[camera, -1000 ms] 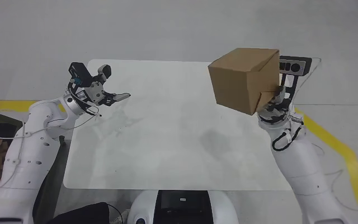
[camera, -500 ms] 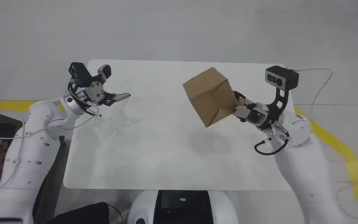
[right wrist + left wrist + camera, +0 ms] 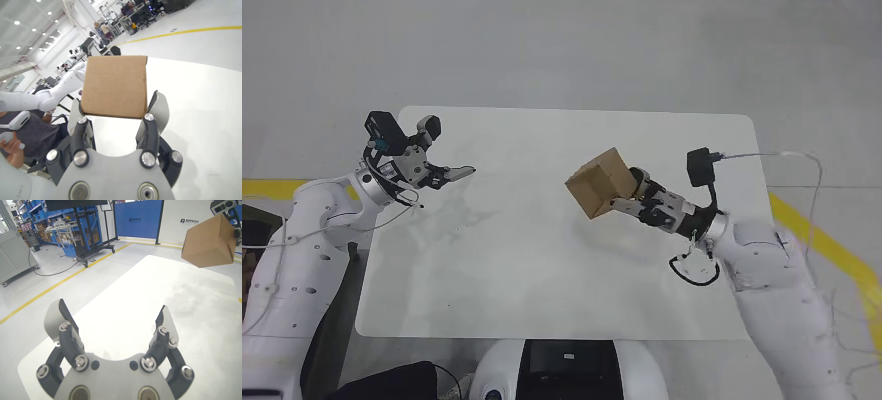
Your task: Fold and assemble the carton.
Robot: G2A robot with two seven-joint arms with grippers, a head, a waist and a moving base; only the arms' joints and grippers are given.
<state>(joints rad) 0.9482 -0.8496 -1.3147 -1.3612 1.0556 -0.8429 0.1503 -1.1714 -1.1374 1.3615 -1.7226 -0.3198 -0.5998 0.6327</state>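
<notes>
Top view has the white table [image 3: 542, 280] carrying both arms' work, with a yellow floor line [image 3: 817, 235] running past its right edge. A black cable [image 3: 694, 270] loops under the right wrist. From the left wrist view, blue storage shelves [image 3: 56, 224] and a blue panel [image 3: 139, 219] stand in the room behind the table, and bare table top lies between the left hand [image 3: 111, 311] and the carton [image 3: 206, 249].

The carton [image 3: 599, 183] is a closed brown box, close to a cube, so no long axis can be made out. It hangs tilted above the table, one lower corner pointing down and its faces slanted.

Seen by the right wrist view, the carton [image 3: 115, 85] juts straight out ahead of the right hand [image 3: 115, 106], one nearly square face turned to the camera. The right hand [image 3: 634, 197] pinches it, a finger pressed on each opposite side at the box's near end.

The left hand [image 3: 467, 172] sits well apart from the carton, over the opposite side of the table, its fingers spread.
</notes>
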